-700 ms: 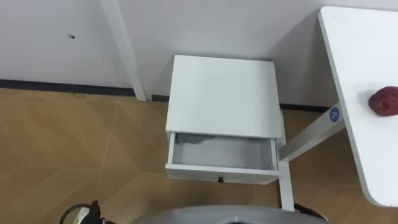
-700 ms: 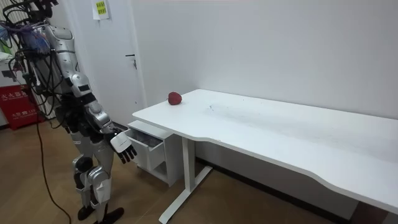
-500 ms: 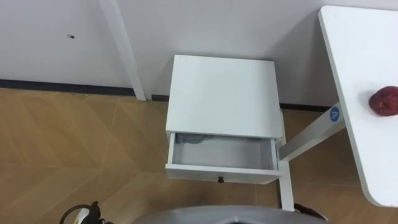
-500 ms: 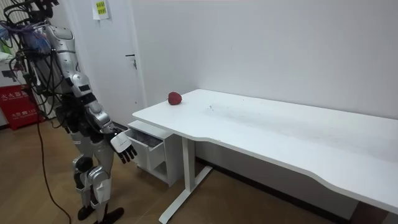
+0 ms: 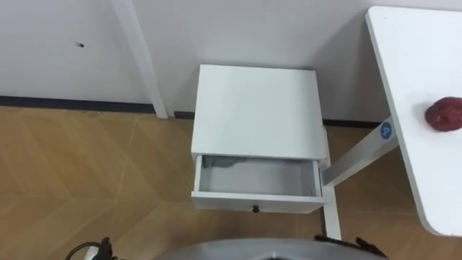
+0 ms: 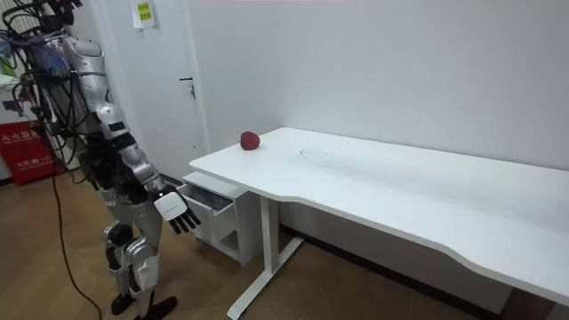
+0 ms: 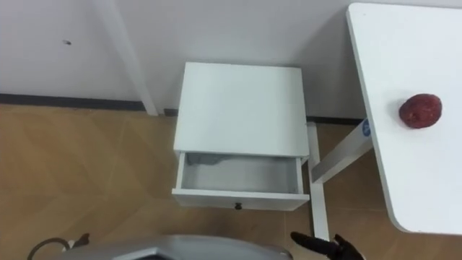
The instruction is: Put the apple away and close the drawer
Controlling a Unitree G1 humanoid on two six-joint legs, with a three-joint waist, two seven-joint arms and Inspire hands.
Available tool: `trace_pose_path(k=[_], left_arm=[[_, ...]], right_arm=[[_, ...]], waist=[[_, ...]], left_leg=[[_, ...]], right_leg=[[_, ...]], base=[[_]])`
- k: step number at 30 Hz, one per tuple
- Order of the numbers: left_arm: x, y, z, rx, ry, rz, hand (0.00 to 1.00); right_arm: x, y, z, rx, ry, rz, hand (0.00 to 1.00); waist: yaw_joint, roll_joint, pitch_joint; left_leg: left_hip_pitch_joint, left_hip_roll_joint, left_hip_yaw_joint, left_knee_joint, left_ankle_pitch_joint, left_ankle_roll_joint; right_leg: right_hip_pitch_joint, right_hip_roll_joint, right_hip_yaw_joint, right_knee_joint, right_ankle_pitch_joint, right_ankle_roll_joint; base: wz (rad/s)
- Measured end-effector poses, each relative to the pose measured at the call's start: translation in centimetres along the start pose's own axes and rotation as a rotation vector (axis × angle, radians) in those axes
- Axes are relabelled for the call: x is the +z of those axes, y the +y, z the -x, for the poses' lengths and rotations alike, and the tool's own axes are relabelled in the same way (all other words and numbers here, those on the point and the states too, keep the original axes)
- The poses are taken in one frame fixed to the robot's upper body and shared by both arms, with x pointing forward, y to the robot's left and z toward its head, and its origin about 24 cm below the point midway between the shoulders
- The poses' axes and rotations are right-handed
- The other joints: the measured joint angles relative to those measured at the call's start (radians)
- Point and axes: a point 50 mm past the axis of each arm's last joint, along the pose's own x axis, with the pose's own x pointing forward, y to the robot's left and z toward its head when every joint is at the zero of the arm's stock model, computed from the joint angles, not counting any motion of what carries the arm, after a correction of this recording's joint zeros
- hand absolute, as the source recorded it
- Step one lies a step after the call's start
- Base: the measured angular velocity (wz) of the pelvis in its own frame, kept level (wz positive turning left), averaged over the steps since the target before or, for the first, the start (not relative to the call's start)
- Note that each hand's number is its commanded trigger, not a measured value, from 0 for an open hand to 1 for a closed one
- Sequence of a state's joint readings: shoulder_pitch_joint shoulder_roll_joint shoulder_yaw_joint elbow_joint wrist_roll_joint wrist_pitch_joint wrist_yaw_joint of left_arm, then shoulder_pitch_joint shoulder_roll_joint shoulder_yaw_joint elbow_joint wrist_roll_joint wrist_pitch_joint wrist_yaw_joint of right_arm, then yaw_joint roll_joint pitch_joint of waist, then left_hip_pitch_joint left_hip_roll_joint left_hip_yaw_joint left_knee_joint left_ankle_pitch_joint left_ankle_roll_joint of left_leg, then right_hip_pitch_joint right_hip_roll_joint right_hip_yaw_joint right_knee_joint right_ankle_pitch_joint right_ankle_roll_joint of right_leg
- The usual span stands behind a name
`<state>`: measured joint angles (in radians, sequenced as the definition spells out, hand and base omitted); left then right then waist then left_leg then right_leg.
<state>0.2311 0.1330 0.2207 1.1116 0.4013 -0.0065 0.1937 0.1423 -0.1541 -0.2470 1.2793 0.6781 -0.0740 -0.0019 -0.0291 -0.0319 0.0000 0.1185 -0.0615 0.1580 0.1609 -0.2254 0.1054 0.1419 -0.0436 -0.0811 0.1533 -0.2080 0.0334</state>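
1. The apple [image 7: 420,110], dark red, lies on the white table [image 5: 404,50] near the middle of its left edge, at the robot's right and well apart from the drawer
2. It looks nearly round, slightly wider across than deep; which way its stem points I cannot tell
3. The drawer [image 5: 258,178] of the small white cabinet [image 5: 254,108] is pulled out toward the robot, its long axis running left to right, a small dark knob [image 5: 255,209] on its front
4. In the room view the robot stands on the wooden floor [image 5: 79,166] facing the cabinet, right hand [image 6: 174,212] low before the drawer, fingers spread and holding nothing
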Motion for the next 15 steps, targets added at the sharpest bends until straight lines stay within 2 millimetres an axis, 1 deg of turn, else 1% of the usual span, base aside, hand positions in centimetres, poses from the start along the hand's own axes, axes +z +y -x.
trace_pose_path(k=[1,2,4,5,6,7,9,12,13,15], left_arm=[[-0.1,0.2,0.0,0.007,0.006,0.014,0.00],[-0.1,0.3,0.0,0.009,0.007,0.016,0.00],[-0.6,0.4,0.0,0.013,0.017,0.021,0.00],[-0.8,0.4,0.1,0.014,0.021,0.028,0.00],[-0.8,0.5,0.0,0.017,0.024,0.037,0.00],[-0.7,0.5,0.0,0.021,0.023,0.042,0.00],[-0.8,0.6,0.0,0.030,0.026,0.042,0.00],[-0.3,0.9,-0.1,0.037,0.014,0.041,0.00],[-0.3,0.9,-0.2,0.035,0.011,0.041,0.00],[-0.3,0.9,-0.2,0.035,0.014,0.043,0.00]], right_arm=[[0.2,-0.4,0.0,-0.018,-0.008,-0.124,0.00],[0.2,-0.6,0.0,-0.028,-0.012,-0.189,0.00],[0.7,-1.4,0.0,-0.062,-0.040,-0.448,0.00],[0.8,-1.6,0.0,-0.073,-0.046,-0.513,0.00],[0.9,-1.9,0.1,-0.091,-0.057,-0.618,0.00],[1.0,-2.2,0.1,-0.108,-0.064,-0.693,0.00],[1.1,-2.4,0.1,-0.128,-0.068,-0.796,0.00],[1.2,-2.7,0.2,-0.161,-0.069,-0.920,0.00],[1.4,-2.6,0.2,-0.163,-0.075,-0.996,0.00],[1.5,-2.6,0.2,-0.169,-0.077,-1.068,0.00]], waist=[[-0.012,0.000,0.0001],[-0.020,0.000,0.0002],[-0.043,0.004,0.0002],[-0.046,0.005,0.0005],[-0.053,0.007,0.0013],[-0.052,0.010,0.0025],[-0.052,0.011,0.0029],[-0.055,0.012,0.0017],[-0.058,0.009,-0.0014],[-0.061,0.011,-0.0041]], left_leg=[[0.000,0.001,0.000,0.000,0.000,0.000],[-0.001,0.001,0.000,0.000,0.000,0.000],[0.001,0.001,0.004,-0.001,0.000,0.000],[0.002,0.002,0.006,-0.001,0.000,0.000],[0.003,0.003,0.011,-0.001,0.000,-0.001],[0.002,0.006,0.023,-0.001,-0.001,-0.001],[-0.002,0.010,0.033,-0.001,-0.003,-0.004],[-0.005,0.012,0.035,-0.005,-0.004,-0.005],[-0.005,0.013,0.036,-0.006,-0.004,-0.005],[-0.005,0.015,0.042,-0.005,-0.004,-0.006]], right_leg=[[0.000,0.000,0.000,0.001,0.001,0.000],[-0.001,0.000,0.000,0.001,0.001,0.000],[-0.001,0.001,0.003,0.002,0.001,0.000],[-0.001,0.002,0.004,0.004,0.001,0.000],[-0.005,0.003,0.008,0.009,0.001,0.000],[-0.016,0.005,0.016,0.020,0.001,-0.001],[-0.022,0.009,0.026,0.020,0.004,-0.004],[-0.028,0.011,0.025,0.024,0.005,-0.005],[-0.034,0.012,0.026,0.031,0.005,-0.005],[-0.039,0.014,0.026,0.036,0.005,-0.005]], base=[[-0.08],[0.00],[-0.05],[-0.10],[-0.18],[-0.24],[-0.23],[-0.07],[-0.05],[-0.08]])
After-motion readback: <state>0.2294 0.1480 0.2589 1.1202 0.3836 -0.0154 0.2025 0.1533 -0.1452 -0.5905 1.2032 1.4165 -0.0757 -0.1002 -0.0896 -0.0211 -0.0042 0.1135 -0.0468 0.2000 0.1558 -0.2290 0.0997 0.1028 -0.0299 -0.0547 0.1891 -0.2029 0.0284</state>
